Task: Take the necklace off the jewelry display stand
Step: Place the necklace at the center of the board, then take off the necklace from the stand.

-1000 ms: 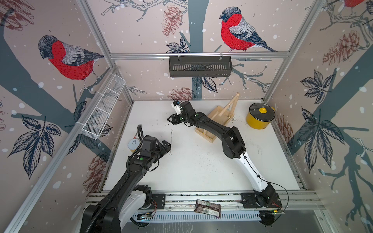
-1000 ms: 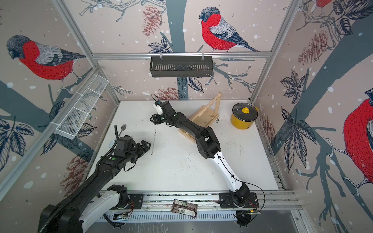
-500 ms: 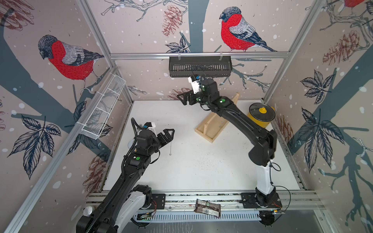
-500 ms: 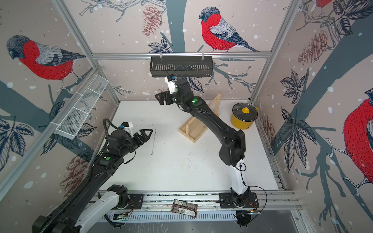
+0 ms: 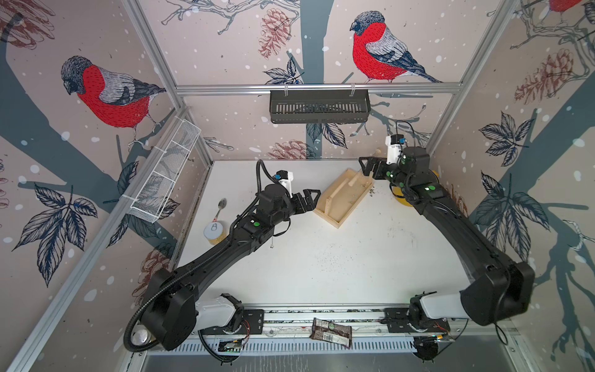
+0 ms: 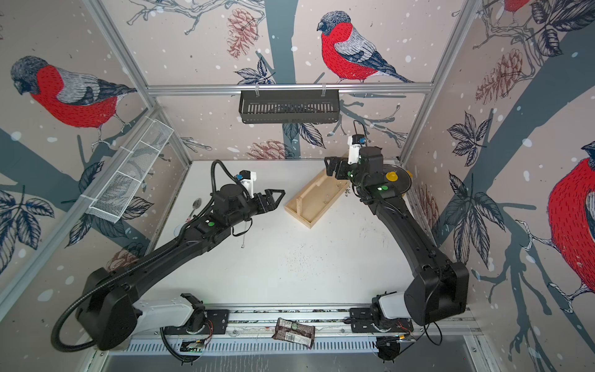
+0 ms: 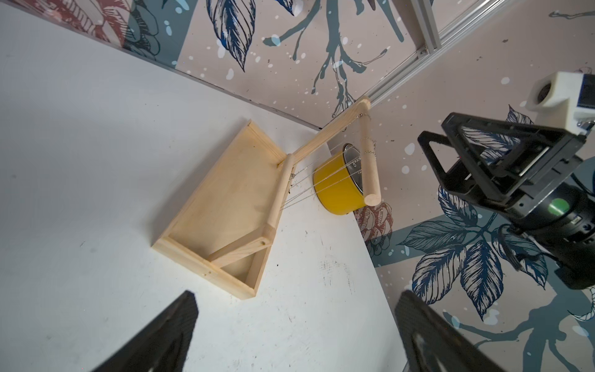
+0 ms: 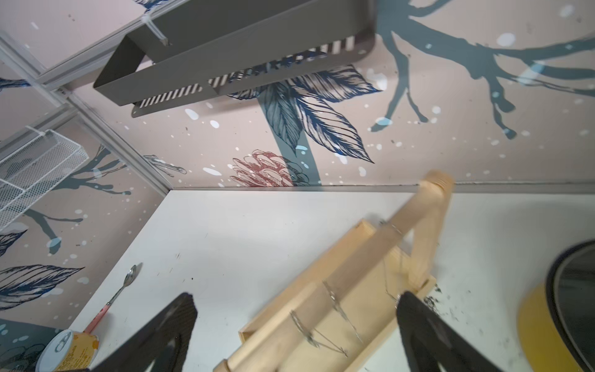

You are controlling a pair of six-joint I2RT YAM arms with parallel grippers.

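Stand: the jewelry display stand is set aslant on the counter, at the upper middle of both top views. Its tray base lies flat, so the post and crossbar are carried upright unaided.
Necklace: the necklace is draped over the round crossbar in several fine strands. It is seen right of centre in the left wrist view and at lower centre in the right wrist view. It is held there by its own weight alone, so lifting it or sliding it off the bar's free end is judged enough.
Right gripper: the right gripper is poised at the stand's upper-right end in the top views. Its fingers are spread wide with nothing between them. A gap to the crossbar is shown in the left wrist view. The pose is judged a lead-in to one strand.
Left gripper: the left gripper is held just left of the tray's left corner, apart from it. Its fingers are likewise released and empty, and are held well above the light base.
Pot: the yellow pot is stood to the right of the stand, near enough to be knocked.
Bystanders: a spoon and a can are left at the counter's left edge, well apart.
Progress: no removal is judged done; the necklace is not yet off.
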